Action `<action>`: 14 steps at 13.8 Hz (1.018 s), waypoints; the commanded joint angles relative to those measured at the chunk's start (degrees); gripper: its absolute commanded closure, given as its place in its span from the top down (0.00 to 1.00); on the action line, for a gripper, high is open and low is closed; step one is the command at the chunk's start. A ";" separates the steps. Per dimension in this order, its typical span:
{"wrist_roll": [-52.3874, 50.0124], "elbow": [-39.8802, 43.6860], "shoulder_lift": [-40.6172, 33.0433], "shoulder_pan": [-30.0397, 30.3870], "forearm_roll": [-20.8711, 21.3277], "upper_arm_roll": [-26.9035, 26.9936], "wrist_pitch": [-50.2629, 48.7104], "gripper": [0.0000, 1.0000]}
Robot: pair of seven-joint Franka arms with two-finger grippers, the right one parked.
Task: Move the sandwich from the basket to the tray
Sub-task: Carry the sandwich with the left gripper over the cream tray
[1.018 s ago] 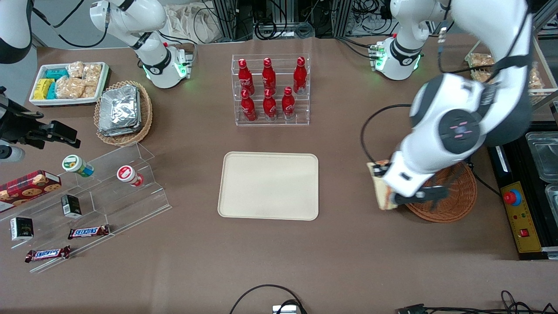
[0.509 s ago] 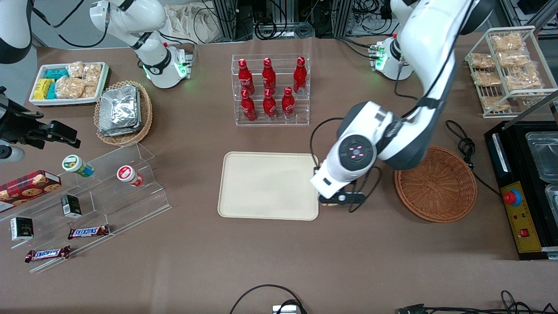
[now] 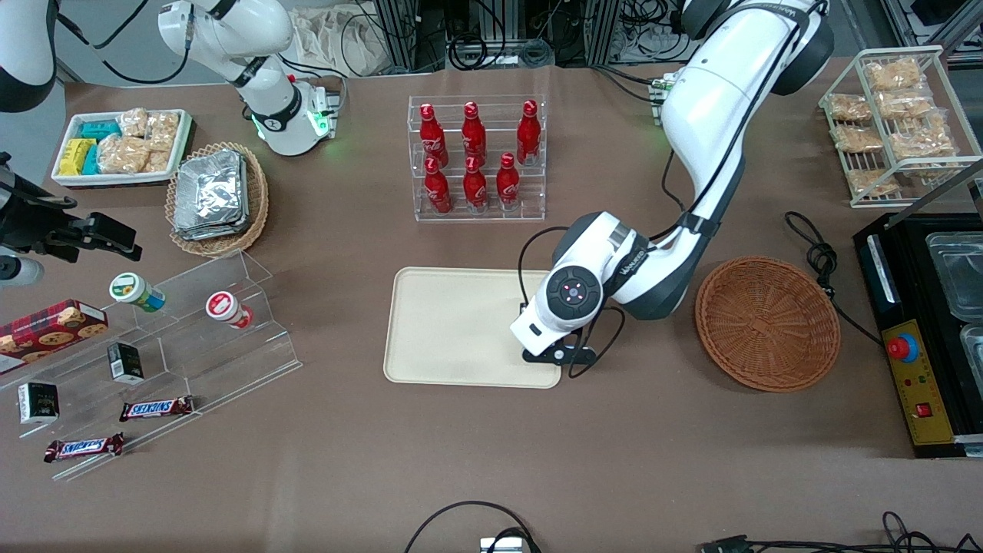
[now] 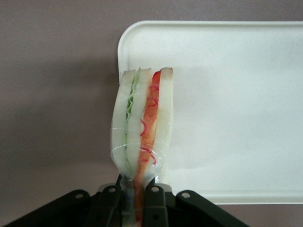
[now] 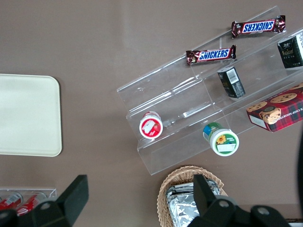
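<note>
Front view: left arm reaches out from its base, bends at the elbow, wrist turned down over the tray (image 3: 453,330) at the corner nearest the basket (image 3: 768,324). End effector (image 3: 554,355) sits under the wrist housing, just above that tray corner, nearer the front camera than the bottle rack (image 3: 476,157). Basket is beside the tray toward the working arm's end of the surface (image 3: 491,461), nothing visible in it. Sandwich not visible in this view, hidden by the wrist. Left wrist view: end effector (image 4: 134,201) pinches the sandwich (image 4: 142,127) at its narrow end, fingers (image 4: 155,203) pressed against the wrap on both sides. Sandwich held edge-on, filling layers showing, hanging over the tray (image 4: 227,109) rim at the corner, partly over the bare surface (image 4: 57,94). Cannot tell whether it touches the tray.
</note>
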 commanded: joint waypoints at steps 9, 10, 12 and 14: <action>-2.57 1.00 2.51 -2.19 0.11 0.52 3.76 1.00; -2.74 1.09 2.07 -2.01 0.02 0.52 3.50 1.00; -2.74 0.82 -0.39 -1.57 -0.15 0.70 1.32 1.00; -2.57 0.91 -3.63 -0.44 0.02 0.87 -6.48 1.00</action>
